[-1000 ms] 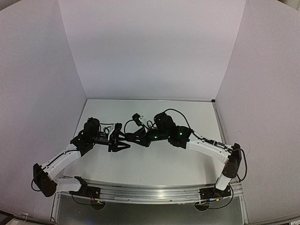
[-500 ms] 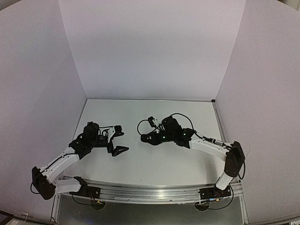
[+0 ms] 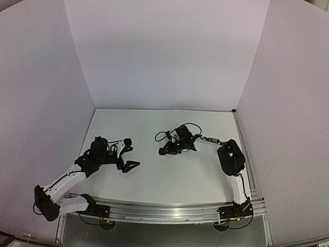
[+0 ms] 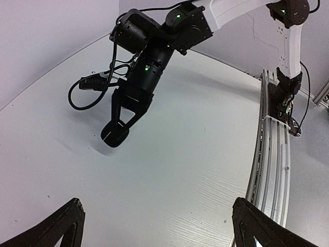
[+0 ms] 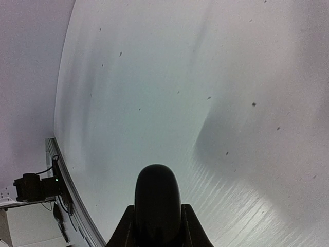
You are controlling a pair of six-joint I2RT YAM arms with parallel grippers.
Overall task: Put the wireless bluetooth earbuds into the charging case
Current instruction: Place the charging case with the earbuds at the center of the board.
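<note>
Right wrist view shows you the black charging case (image 5: 157,195) clamped between the fingers of the right gripper (image 5: 157,221), just over the white table (image 5: 154,77). Your left gripper (image 4: 157,211) stands well apart, its fingers spread wide.

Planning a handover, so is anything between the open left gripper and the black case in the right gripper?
Nothing visible. Only table separates the left gripper from the black case that the right gripper holds.
</note>
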